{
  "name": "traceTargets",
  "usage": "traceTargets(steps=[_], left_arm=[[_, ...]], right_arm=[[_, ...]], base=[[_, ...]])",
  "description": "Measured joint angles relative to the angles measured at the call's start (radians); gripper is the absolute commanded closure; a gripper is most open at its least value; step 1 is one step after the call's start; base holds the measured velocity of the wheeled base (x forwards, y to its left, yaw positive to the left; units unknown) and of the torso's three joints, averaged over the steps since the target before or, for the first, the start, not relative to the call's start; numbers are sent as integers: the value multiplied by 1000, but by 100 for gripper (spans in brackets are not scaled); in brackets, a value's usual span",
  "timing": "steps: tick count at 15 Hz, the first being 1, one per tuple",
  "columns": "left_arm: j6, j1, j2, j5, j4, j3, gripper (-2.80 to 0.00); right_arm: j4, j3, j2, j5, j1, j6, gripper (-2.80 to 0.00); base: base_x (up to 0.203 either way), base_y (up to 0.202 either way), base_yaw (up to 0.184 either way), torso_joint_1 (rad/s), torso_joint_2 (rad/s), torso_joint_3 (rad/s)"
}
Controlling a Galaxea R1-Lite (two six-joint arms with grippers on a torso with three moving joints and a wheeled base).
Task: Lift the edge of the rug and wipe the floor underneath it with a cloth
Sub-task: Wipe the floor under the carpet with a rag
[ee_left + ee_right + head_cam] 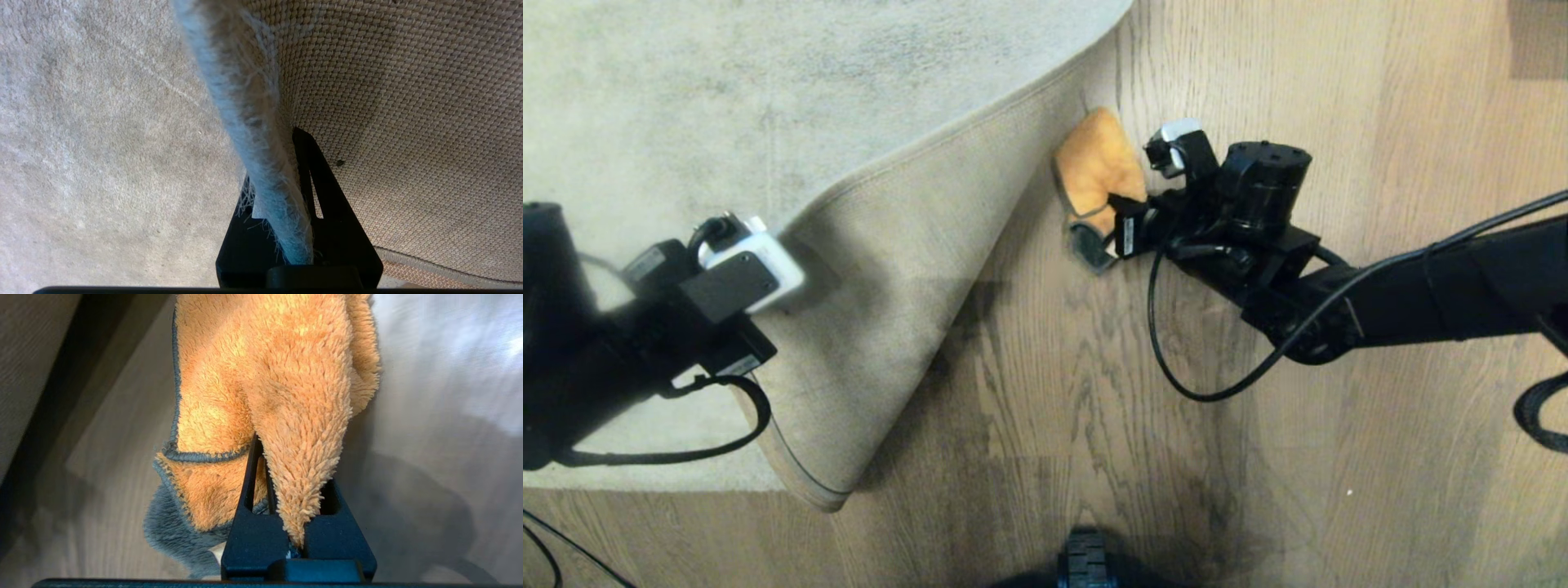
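Left jaws clamped on rug edge (261, 163)

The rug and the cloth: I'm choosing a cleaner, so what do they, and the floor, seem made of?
The rug edge: short pale pile over a tan woven backing, likely synthetic or jute. The cloth: fluffy orange fleece, probably microfibre, with dark grey stitched trim. The floor: wood-grain planks with a smooth finish; whether wood or laminate I cannot tell.

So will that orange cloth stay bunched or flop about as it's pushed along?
Likely floppy: the cloth droops in soft folds from the right gripper. Probably light, with its fuzzy pile dragging rather than sliding on the floor. The pinched fold looks secure.
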Motion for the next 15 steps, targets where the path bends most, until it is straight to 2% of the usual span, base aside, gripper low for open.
traceTargets(steps=[3,7,15], left_arm=[[-1,0,-3,0,-2,13,0],[-1,0,-7,0,-2,18,0],[-2,1,-16,1,-3,38,0]], right_arm=[[35,12,-54,0,6,-2,0],[56,82,-125,5,62,-2,0],[41,177,-147,8,259,2,0]], base=[[0,0,0,0,0,0],[0,0,0,0,0,0],[0,0,0,0,0,0]])
